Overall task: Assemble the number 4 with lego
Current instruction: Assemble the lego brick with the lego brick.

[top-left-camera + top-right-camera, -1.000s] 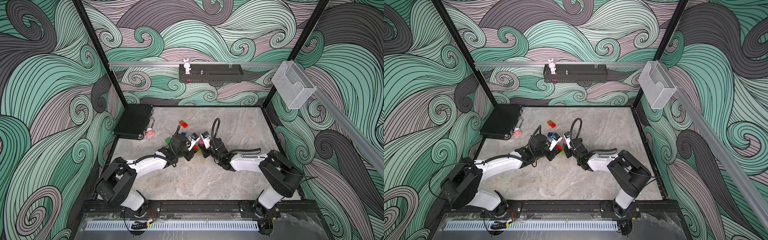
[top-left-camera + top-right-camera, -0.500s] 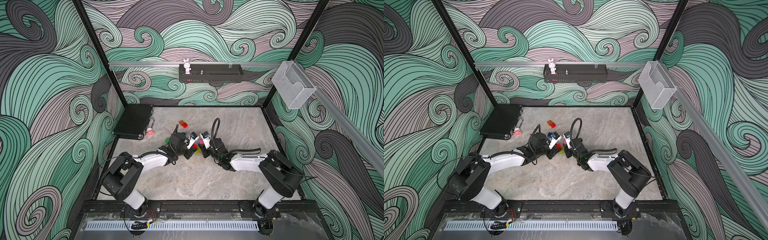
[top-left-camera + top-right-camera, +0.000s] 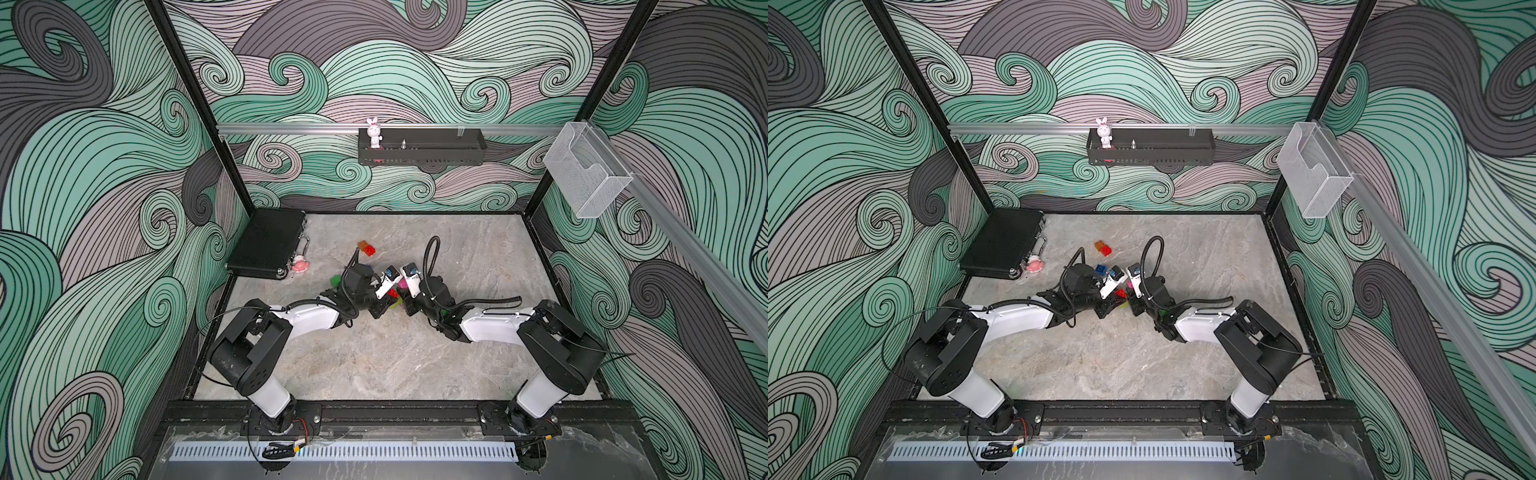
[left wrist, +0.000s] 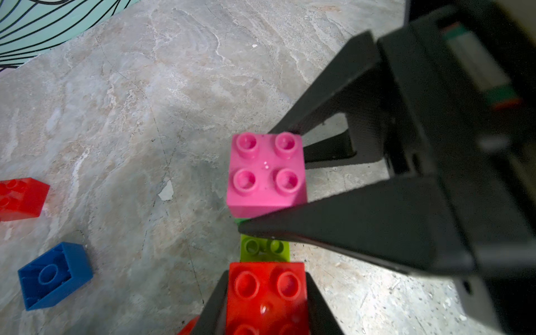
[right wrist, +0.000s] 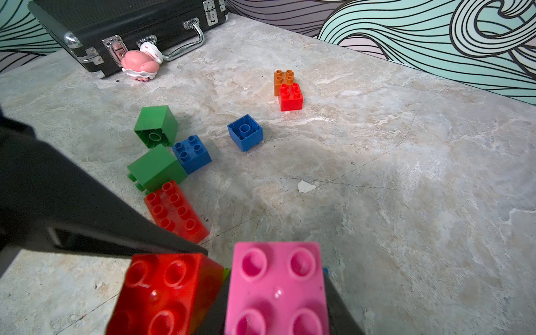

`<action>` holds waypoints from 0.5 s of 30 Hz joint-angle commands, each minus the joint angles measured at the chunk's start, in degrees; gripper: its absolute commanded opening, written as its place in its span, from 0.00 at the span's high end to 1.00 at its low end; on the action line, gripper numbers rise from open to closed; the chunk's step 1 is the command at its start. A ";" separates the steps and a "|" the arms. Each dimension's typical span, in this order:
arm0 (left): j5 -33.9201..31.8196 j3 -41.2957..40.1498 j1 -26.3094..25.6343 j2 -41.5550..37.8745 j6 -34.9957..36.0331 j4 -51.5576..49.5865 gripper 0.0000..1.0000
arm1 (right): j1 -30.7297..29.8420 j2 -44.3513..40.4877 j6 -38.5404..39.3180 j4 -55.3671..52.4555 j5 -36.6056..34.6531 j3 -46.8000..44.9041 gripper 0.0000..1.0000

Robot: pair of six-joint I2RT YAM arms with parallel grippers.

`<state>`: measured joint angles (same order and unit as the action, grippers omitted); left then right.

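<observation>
My left gripper [image 4: 265,280] is shut on a red lego brick [image 4: 266,298], studs up. Right beside it my right gripper [image 5: 277,278] is shut on a pink lego brick [image 5: 277,290]. In the left wrist view the pink brick [image 4: 266,174] sits between the right gripper's black fingers [image 4: 348,220]. A lime brick [image 4: 264,248] shows low between the red and pink bricks; I cannot tell whether they are joined. In both top views the two grippers meet at mid-table, around the red brick [image 3: 392,294] [image 3: 1121,293].
Loose lego lies beyond the grippers: two dark green bricks [image 5: 156,126], two blue bricks [image 5: 192,153], a long red brick [image 5: 174,214], and an orange brick [image 5: 283,78] beside a red one [image 5: 291,97]. A black case [image 5: 130,23] and a pink toy figure [image 5: 141,65] stand at the back left.
The left arm's elbow has swung to the right and its gripper has edged a little toward the right gripper. Both grips are unchanged.
</observation>
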<state>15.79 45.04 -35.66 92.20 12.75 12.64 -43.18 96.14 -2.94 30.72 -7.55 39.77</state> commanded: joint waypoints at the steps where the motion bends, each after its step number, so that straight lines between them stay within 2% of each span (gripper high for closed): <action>1: -0.58 1.27 0.24 2.45 1.18 -4.28 1.00 | -0.11 5.55 -0.55 -18.55 0.83 -4.26 1.00; 15: -0.56 1.78 0.33 5.16 -3.26 -5.61 1.00 | -0.06 6.03 -0.68 -18.17 0.93 -4.57 1.00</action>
<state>16.16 47.22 -35.38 94.17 11.33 11.35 -42.94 96.49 -2.83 31.42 -7.81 39.77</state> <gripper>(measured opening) 0.329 0.352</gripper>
